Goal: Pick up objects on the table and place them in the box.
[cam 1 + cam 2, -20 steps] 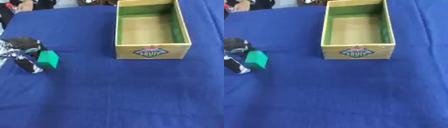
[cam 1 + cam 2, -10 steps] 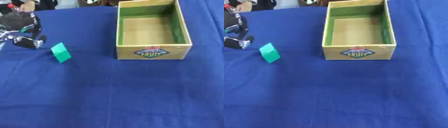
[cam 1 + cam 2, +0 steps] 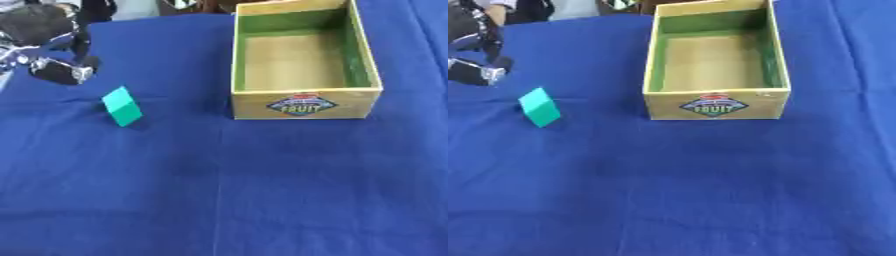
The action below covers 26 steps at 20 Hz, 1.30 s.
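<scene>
Bare cloth (image 3: 262,190) lies between block (image 3: 122,106) and seemingly empty box (image 3: 302,107)

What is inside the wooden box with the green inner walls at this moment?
Nothing shows inside the wooden box with green inner walls: only its bare tan floor. The near wall hides a strip of floor just behind it. The green block lies outside on the blue cloth.

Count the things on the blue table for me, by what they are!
Green block: 1
Wooden box: 1
Total: 2
</scene>
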### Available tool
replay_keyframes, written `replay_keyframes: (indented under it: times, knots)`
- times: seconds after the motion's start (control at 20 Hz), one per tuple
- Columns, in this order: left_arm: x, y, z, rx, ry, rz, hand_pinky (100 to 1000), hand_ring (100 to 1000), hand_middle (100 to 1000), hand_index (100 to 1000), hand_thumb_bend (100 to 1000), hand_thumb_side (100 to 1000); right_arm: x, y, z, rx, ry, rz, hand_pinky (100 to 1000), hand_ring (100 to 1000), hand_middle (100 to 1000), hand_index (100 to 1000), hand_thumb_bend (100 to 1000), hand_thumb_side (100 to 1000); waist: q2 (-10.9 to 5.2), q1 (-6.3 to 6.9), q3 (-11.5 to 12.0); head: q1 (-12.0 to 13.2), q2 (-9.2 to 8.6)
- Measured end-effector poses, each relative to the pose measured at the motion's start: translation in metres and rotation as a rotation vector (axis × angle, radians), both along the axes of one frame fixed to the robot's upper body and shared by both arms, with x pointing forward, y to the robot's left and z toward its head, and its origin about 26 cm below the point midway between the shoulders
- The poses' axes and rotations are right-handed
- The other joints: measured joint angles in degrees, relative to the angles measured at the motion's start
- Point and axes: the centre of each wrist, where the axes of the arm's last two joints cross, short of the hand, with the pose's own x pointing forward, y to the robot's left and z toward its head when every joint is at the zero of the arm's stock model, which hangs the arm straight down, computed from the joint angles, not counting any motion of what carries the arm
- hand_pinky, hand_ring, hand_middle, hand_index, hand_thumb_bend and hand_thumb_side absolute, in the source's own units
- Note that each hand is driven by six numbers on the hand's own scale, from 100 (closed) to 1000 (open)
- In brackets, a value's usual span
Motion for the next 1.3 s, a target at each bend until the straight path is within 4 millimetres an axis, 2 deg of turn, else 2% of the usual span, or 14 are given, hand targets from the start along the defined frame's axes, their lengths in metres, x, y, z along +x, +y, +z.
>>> replay_keyframes:
  times: [0.05, 0.1, 0.15, 0.3, 0.35, 0.45, 0.55, 0.6, 0.8, 0.85, 1.3]
  knots:
    - [0.000, -0.001, 0.000, 0.021, 0.027, 0.002, 579, 756, 812, 1000, 302, 604, 0.000, 0.000, 0.000, 0.000, 0.001, 0.000, 753, 816, 710, 792, 100, 916, -0.02, 0.06, -0.1, 0.0, 0.00]
    - [0.001, -0.002, 0.000, 0.044, 0.055, 0.004, 606, 774, 833, 1000, 467, 686, 0.000, 0.000, 0.000, 0.000, 0.001, 0.000, 753, 816, 710, 792, 100, 916, -0.02, 0.11, -0.2, 0.0, 0.00]
    - [0.001, -0.003, 0.000, 0.067, 0.089, 0.005, 611, 778, 836, 1000, 594, 751, 0.000, 0.000, -0.001, 0.000, 0.002, 0.000, 753, 816, 710, 792, 100, 915, -0.03, 0.14, -0.3, 0.0, 0.00]
    - [0.003, -0.004, 0.002, 0.108, 0.178, 0.010, 611, 778, 836, 1000, 594, 751, 0.000, 0.000, -0.001, 0.002, 0.005, 0.001, 753, 816, 710, 792, 100, 915, -0.04, 0.14, -0.3, 0.0, 0.00]
    - [0.003, -0.004, 0.003, 0.111, 0.197, 0.012, 619, 774, 781, 955, 929, 1000, 0.000, 0.000, -0.001, 0.003, 0.005, 0.001, 754, 817, 710, 792, 100, 913, -0.05, 0.15, -0.3, 0.0, 0.00]
    - [0.006, -0.001, 0.004, 0.076, 0.217, 0.033, 591, 771, 768, 925, 891, 1000, 0.000, 0.000, -0.001, 0.003, 0.006, 0.003, 754, 817, 709, 792, 100, 913, -0.06, 0.15, -0.3, 0.0, 0.00]
    - [0.010, 0.003, 0.002, 0.010, 0.222, 0.071, 567, 765, 765, 923, 900, 1000, 0.000, 0.000, -0.001, 0.004, 0.007, 0.004, 754, 817, 709, 792, 100, 914, -0.10, 0.23, -0.3, 0.0, 0.00]
    - [0.012, 0.005, -0.002, -0.036, 0.234, 0.089, 566, 770, 764, 925, 866, 1000, 0.000, 0.000, -0.001, 0.004, 0.008, 0.004, 754, 817, 709, 792, 100, 914, -0.10, 0.30, -0.3, 0.1, 0.00]
    - [0.019, 0.010, -0.016, -0.190, 0.298, 0.163, 576, 773, 762, 924, 873, 1000, 0.000, 0.000, -0.002, 0.003, 0.009, 0.005, 755, 817, 709, 792, 100, 914, -0.10, 0.35, -0.2, 0.2, 0.00]
    - [0.020, 0.010, -0.017, -0.215, 0.309, 0.176, 596, 779, 759, 929, 935, 1000, 0.000, 0.000, -0.002, 0.003, 0.009, 0.005, 755, 818, 709, 791, 100, 914, -0.10, 0.38, -0.2, 0.2, 0.00]
    - [0.032, 0.004, -0.046, -0.333, 0.390, 0.301, 581, 756, 733, 919, 904, 1000, 0.000, 0.000, -0.002, 0.003, 0.009, 0.007, 756, 819, 708, 792, 100, 914, -0.11, 0.48, -0.3, 0.6, 0.01]
